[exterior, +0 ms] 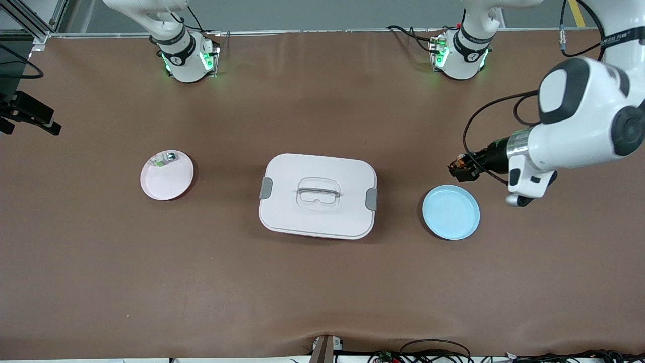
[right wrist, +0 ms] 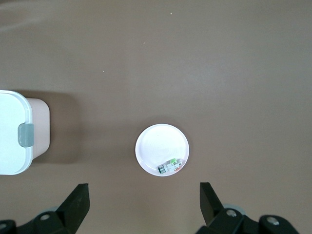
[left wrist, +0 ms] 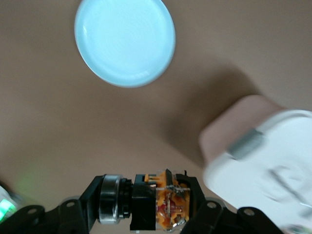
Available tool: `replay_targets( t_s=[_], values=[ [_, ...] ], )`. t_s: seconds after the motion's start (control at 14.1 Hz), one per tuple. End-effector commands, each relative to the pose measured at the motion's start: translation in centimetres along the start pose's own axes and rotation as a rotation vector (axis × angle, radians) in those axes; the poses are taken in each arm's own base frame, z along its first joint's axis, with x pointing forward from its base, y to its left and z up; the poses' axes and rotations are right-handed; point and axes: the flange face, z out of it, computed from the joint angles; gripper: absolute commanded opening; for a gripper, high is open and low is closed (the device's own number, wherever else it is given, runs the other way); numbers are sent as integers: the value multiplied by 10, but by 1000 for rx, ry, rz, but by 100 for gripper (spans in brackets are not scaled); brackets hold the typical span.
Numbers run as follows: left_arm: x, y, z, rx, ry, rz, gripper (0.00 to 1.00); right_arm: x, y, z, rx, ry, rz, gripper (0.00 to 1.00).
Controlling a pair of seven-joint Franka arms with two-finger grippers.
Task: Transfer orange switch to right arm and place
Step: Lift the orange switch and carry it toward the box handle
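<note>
My left gripper (exterior: 462, 169) is shut on the orange switch (exterior: 457, 165), a small black part with an orange-amber middle and a silvery ring. It holds the switch in the air over bare table beside the blue plate (exterior: 451, 212). In the left wrist view the switch (left wrist: 163, 202) sits crosswise between the fingers of the left gripper (left wrist: 146, 207). My right gripper (right wrist: 144, 197) is open and empty, high over the table near the pink plate (right wrist: 162, 149). The front view shows the bases of both arms.
A white lidded box (exterior: 318, 195) stands mid-table, between the plates. The pink plate (exterior: 167, 175) toward the right arm's end holds a small whitish-green part (exterior: 165, 159). The blue plate (left wrist: 125, 41) holds nothing. The black thing at the table edge (exterior: 30, 113) is my right gripper, in the air.
</note>
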Motion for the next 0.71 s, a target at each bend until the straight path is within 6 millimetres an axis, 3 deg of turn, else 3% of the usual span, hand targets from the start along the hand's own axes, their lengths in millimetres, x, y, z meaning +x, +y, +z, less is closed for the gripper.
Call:
replay_targets(
  t_s=[0.0,0.28,0.64],
  values=[
    [-36,4,-47,-132,-62,-144,28,-4,1,-1,8,0,12,100],
    [-72,20,-81,-245,-141,-281,28,-4,1,-1,8,0,12,100],
    [-146,75,-63,-280,-170,-453,28,-4,1,-1,8,-1,12,100]
  ],
)
